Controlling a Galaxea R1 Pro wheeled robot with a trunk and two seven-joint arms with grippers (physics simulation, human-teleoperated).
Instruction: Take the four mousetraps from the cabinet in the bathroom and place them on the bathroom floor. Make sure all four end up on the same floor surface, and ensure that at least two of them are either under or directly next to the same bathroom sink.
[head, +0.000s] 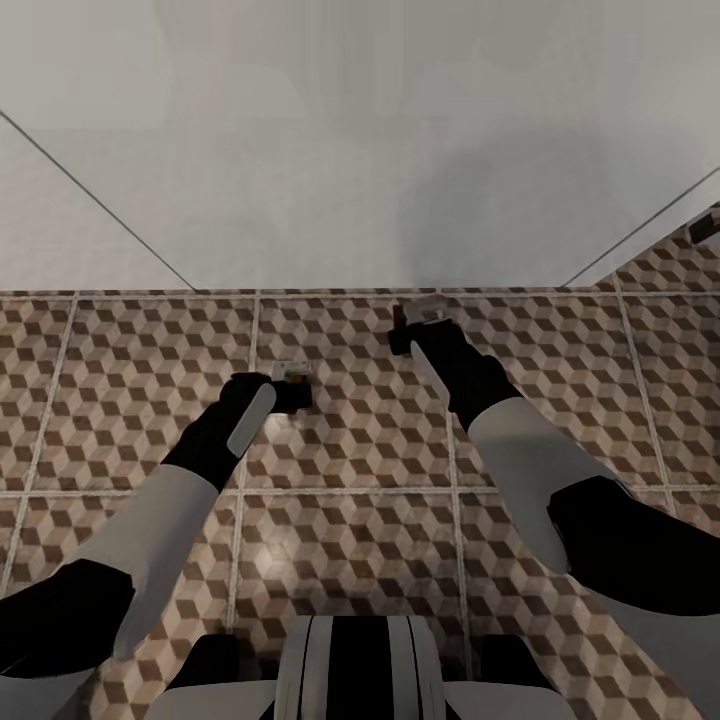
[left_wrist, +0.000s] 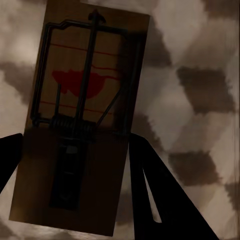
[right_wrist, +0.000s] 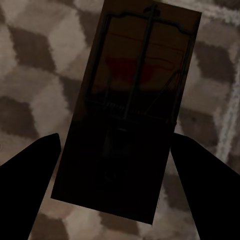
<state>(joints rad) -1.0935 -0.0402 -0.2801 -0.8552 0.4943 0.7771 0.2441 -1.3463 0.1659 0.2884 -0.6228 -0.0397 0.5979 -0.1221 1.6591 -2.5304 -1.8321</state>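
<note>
We are low over the bathroom floor (head: 130, 390) with one mousetrap at each claw. In the head view the left claw (head: 292, 384) sits at about eleven o'clock from our trunk and the right claw (head: 425, 318) at about one o'clock, near the foot of the pale wall (head: 360, 140).

In the left wrist view the left mousetrap (left_wrist: 82, 117) lies between the dark fingers (left_wrist: 160, 200), which press against its long sides, so we judge that claw closed on it. The right mousetrap (right_wrist: 132, 107) lies between fingers (right_wrist: 30, 175) that sit against its long sides, so that claw looks closed; whether the slab already rests on the tiles we cannot tell.

The risks, as we judge them: a release from any height could let the thin slab bounce or flip. No basin is visible here, so the traps may land too far from the sink.

Each trap is a flat brown wooden rectangle with a dark wire bar, a coiled spring and a red mark. The tiles are glossy, printed with brown, beige and grey cubes, with pale grout.
</note>
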